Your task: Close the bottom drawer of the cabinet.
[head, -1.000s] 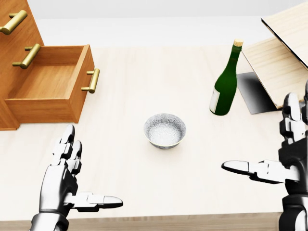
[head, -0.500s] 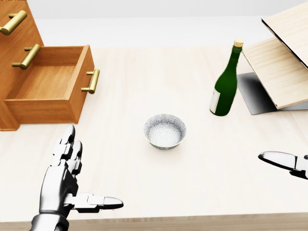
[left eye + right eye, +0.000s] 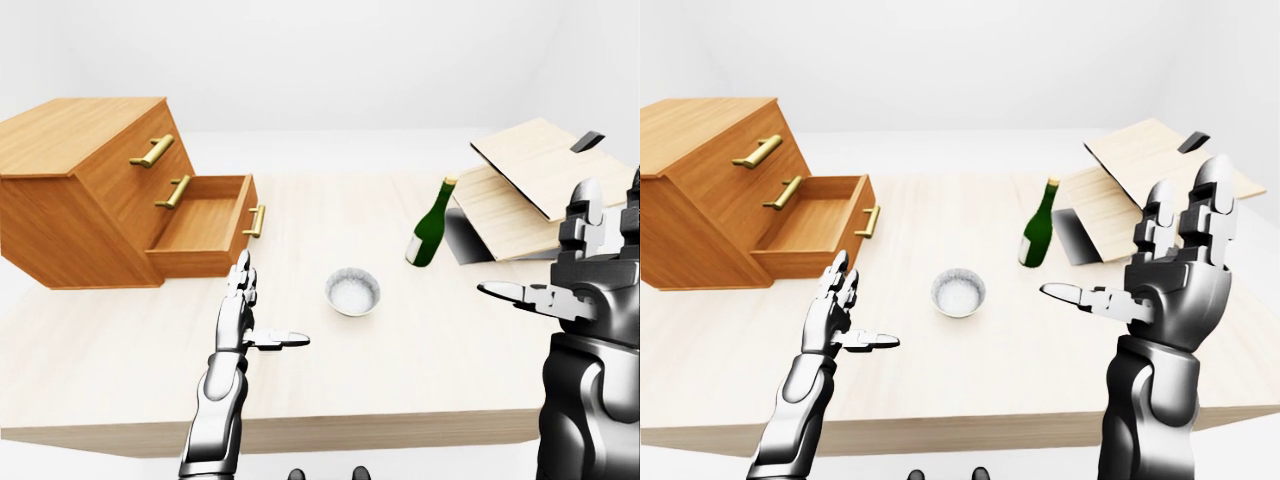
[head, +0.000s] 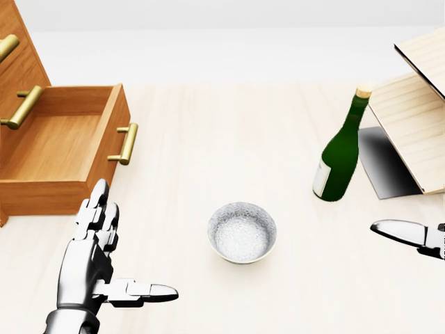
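Observation:
A wooden cabinet [image 3: 80, 200] stands on the table at the left of the left-eye view. Its bottom drawer [image 4: 59, 149] is pulled out and shows nothing inside; a brass handle [image 4: 125, 144] sits on its front. Two upper handles [image 3: 152, 151] mark drawers that are pushed in. My left hand [image 4: 128, 247] is open, fingers pointing up and thumb out to the right, below the drawer's front and apart from it. My right hand [image 3: 1130, 245] is open and raised at the right, far from the cabinet; only its thumb [image 4: 400, 232] shows in the head view.
A grey bowl [image 4: 241, 233] sits mid-table, right of my left hand. A green bottle [image 4: 341, 149] stands upright further right. Beside it, a light wooden box with a raised lid [image 3: 535, 185] fills the right edge. The table's near edge [image 3: 300, 430] runs below my hands.
The head view has shifted: cabinet, bowl and bottle all sit lower in the picture, so the camera moved. My right hand left that view except for its thumb. The left hand holds its pose.

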You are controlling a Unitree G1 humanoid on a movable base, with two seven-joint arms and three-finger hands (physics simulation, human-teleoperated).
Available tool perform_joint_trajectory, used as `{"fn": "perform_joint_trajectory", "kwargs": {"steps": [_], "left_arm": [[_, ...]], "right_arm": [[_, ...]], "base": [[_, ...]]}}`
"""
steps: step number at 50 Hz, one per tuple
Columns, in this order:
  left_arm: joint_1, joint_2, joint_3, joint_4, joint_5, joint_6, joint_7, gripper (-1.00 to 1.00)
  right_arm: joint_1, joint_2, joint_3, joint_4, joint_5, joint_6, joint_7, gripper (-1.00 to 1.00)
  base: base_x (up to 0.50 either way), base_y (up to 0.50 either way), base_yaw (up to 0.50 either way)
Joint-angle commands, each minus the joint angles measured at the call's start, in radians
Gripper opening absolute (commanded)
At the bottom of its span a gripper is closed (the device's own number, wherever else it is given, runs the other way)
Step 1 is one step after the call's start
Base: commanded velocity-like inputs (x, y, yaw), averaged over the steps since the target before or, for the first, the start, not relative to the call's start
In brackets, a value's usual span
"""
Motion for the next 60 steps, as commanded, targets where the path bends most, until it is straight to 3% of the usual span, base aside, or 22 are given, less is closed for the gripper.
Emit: {"fn": "perform_joint_trajectory", "kwargs": {"steps": [1,15,25,31,34,44,49,60], "left_arm": [[0.004,-0.001,-0.003,-0.003,0.001,-0.001,0.000,1.00],[0.001,-0.002,-0.006,0.015,0.003,-0.014,-0.001,1.00],[-0.008,0.001,0.001,0.024,-0.001,-0.008,-0.001,1.00],[-0.023,0.002,0.004,0.090,0.006,-0.049,0.000,1.00],[-0.040,0.007,0.012,0.104,0.003,-0.045,0.001,1.00],[-0.265,0.043,0.057,0.352,-0.004,-0.051,0.057,1.00],[-0.433,0.058,0.055,0.541,-0.002,-0.051,0.076,1.00],[-0.611,0.084,0.065,0.908,-0.003,-0.051,0.093,1.00]], "right_arm": [[0.003,0.003,0.007,-0.001,-0.008,0.000,0.007,1.00],[0.003,0.004,0.007,0.001,-0.010,0.000,0.012,1.00],[0.012,0.012,0.008,-0.010,-0.007,0.000,0.011,1.00],[0.014,0.013,0.008,-0.010,-0.005,0.000,0.013,1.00],[0.013,0.012,0.009,-0.009,-0.005,0.000,0.012,1.00],[0.015,0.015,0.018,-0.017,-0.008,0.000,0.016,1.00],[0.015,0.015,0.018,-0.029,-0.006,0.000,0.018,1.00],[0.012,0.015,0.019,-0.029,-0.004,0.000,0.020,1.00]], "base": [[0.31,0.00,0.00],[0.31,0.00,0.00],[0.10,0.00,0.00],[0.00,0.00,0.00],[0.00,0.00,0.00],[0.00,0.00,0.00],[0.00,0.00,0.00],[0.00,0.00,0.00]]}}
